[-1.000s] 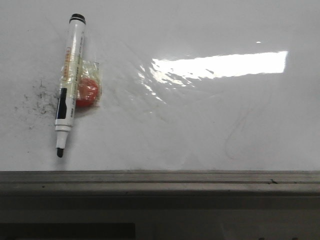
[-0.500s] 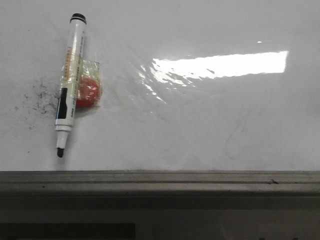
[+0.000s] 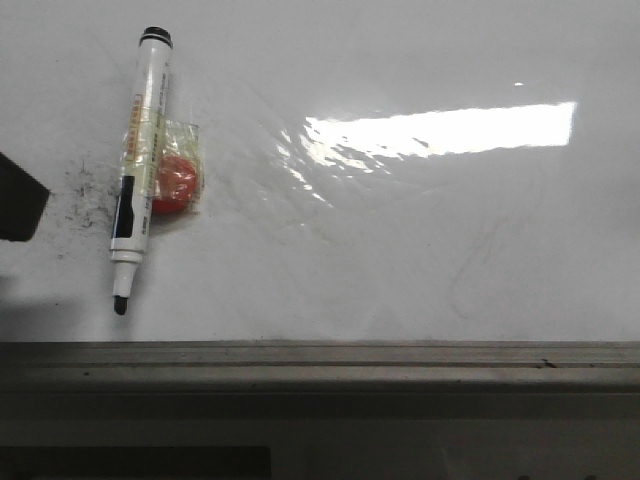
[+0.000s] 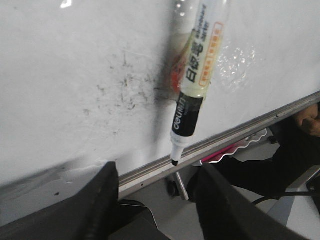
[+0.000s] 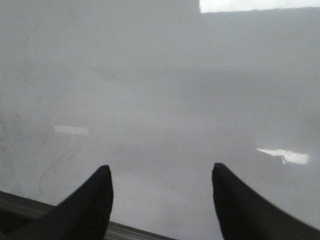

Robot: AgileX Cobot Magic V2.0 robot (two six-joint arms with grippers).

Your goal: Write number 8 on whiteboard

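The whiteboard (image 3: 400, 230) fills the front view, glossy and white, with a bright rectangular light reflection (image 3: 440, 130) on its right half and a grey metal ledge (image 3: 320, 362) along the near edge. No drawn figure eight shows on it; only a faint curved smudge (image 3: 475, 270) sits right of centre.

On the left half lies a marker (image 3: 138, 170), cap off, black tip (image 3: 120, 305) pointing toward the ledge, black end cap at the far end. A red round magnet (image 3: 175, 185) sits wrapped against its right side under clear tape (image 3: 185, 140), touching the barrel. Just left of the marker, a scatter of black specks (image 3: 80, 200) dirties the board.

A dark block, the left gripper (image 3: 18, 200), pokes in at the left edge of the front view, near the specks. The left wrist view shows that gripper (image 4: 157, 200) with its fingers (image 4: 97, 205) spread wide, holding nothing, and the marker (image 4: 192, 85) just beyond them. The barrel label reads clearly here: "deli" in white on the black band (image 4: 184, 117), with Chinese characters on the pale yellow section above, too small to read surely.

The right gripper (image 5: 160, 197) also stands apart and empty, its two dark fingers (image 5: 95, 200) over bare board (image 5: 160, 90), with a faint looping smudge (image 5: 60, 160) beside them.
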